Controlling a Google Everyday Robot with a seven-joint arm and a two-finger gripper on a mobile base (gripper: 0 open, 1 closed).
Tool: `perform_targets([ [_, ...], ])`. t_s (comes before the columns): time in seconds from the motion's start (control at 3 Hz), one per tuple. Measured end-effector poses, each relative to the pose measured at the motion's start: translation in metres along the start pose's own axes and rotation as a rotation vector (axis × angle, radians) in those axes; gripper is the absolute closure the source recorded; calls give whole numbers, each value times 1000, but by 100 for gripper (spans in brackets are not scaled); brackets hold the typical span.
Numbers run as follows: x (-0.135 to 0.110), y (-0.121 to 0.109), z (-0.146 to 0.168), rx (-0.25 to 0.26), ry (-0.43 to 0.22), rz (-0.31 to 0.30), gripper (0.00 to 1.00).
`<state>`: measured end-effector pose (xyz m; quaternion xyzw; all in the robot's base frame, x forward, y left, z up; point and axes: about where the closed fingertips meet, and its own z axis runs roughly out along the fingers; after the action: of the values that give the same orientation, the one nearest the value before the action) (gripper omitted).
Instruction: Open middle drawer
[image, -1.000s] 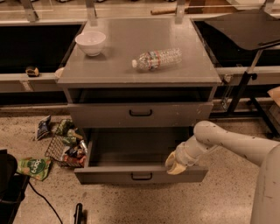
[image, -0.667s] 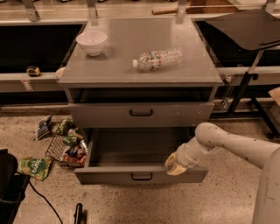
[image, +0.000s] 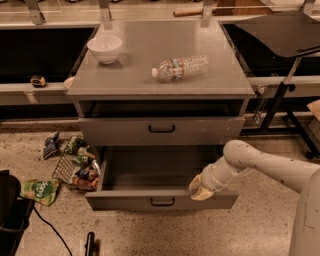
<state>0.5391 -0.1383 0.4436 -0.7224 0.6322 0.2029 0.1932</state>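
The middle drawer (image: 162, 202) is a shallow grey drawer with a small black loop handle. It stands pulled out below the taller scuffed drawer front (image: 161, 129), and its inside looks empty. My gripper (image: 200, 189) reaches in from the right and sits at the right end of the drawer's front rim, over it. The lowest drawer is hidden under the pulled-out one.
On the cabinet top (image: 135, 75) stand a white bowl (image: 104, 48) and a lying plastic bottle (image: 181, 66). A wire basket with snack packets (image: 76, 169) lies on the floor left of the drawer. A black stand (image: 282, 85) is at the right.
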Motion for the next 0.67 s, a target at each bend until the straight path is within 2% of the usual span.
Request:
perform_targets([
  [0.67,0,0,0,0,0,0,12],
])
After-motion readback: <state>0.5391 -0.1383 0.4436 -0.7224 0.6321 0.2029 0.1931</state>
